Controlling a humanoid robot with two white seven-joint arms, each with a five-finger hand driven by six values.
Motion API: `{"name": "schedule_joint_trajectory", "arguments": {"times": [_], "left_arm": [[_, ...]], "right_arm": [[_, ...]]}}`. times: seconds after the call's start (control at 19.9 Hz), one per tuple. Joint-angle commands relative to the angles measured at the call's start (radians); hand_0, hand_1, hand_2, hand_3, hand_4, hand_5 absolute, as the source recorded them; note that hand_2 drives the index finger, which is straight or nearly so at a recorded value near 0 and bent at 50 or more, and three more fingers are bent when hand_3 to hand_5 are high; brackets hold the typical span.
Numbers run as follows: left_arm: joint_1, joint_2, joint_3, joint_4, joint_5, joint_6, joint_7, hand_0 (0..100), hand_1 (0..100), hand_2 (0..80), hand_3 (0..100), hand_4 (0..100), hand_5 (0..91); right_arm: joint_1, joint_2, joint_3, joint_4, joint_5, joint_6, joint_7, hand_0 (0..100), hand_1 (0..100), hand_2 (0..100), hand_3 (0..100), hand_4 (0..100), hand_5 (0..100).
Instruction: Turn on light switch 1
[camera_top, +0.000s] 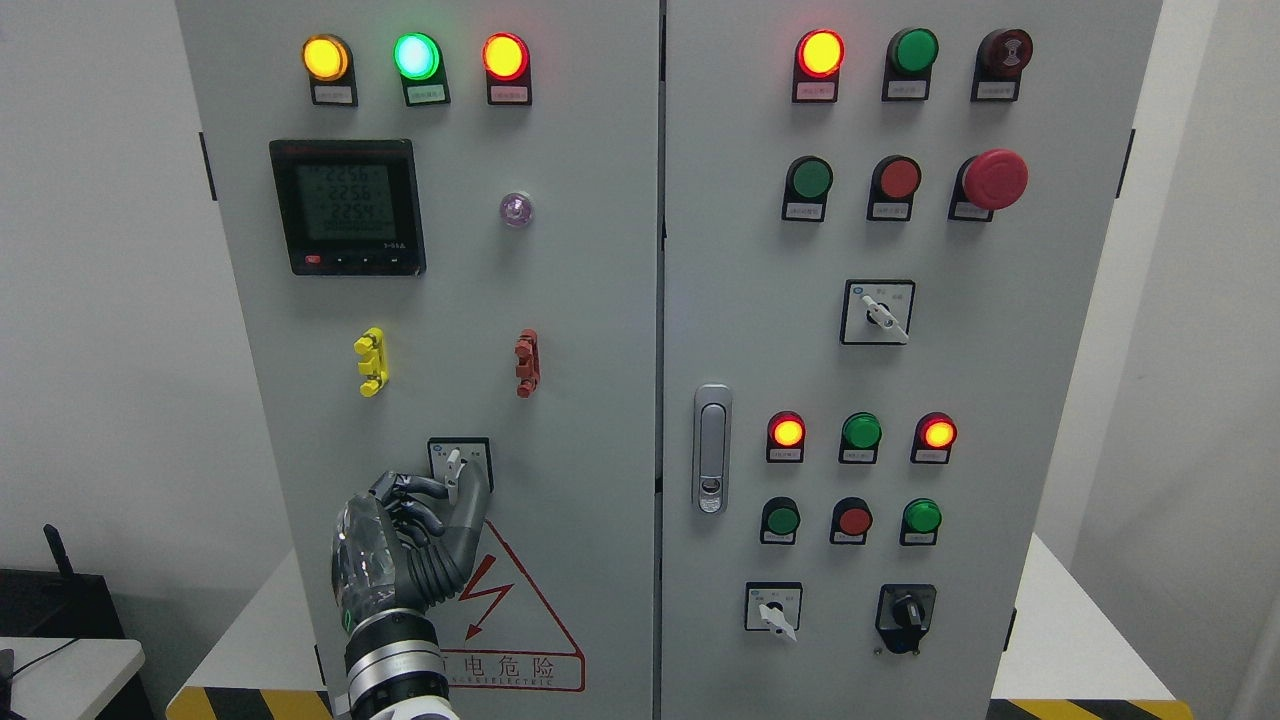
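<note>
A small white rotary switch (455, 463) sits low on the left door of a grey electrical cabinet (600, 400), below a digital meter (347, 207) and just above a red lightning warning label (505, 620), its lever pointing roughly straight up. The robot's left hand (420, 525) rises from the bottom edge with fingertips (440, 487) curled at the lever, seemingly pinching it, though whether the grip is firm cannot be told. To turn it well, the fingers should probably stay close around the lever and the wrist rotate steadily rather than push sideways; the right hand is not visible.
</note>
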Motion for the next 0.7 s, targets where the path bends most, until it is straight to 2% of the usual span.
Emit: {"name": "schedule_joint_trajectory", "arguments": {"times": [0.0,0.35,0.65], "left_arm": [[-0.006,0.0,-0.001,0.0,0.0,0.002,-0.001,22,48,58.8,92,92,82.7],[-0.007,0.0,-0.001,0.0,-0.002,0.011,-0.001,25,47,59.1,92,92,83.7],[-0.012,0.0,-0.001,-0.001,-0.002,0.011,-0.003,33,43,59.4,93,92,84.1]], "right_arm": [[0.0,0.0,0.023,0.0,0.005,0.001,0.0,12,39,0,0,0,0],[0.001,0.0,0.023,0.0,0.005,0.001,0.0,12,39,0,0,0,0],[0.0,0.0,0.023,0.0,0.005,0.001,0.0,12,39,0,0,0,0]]}}
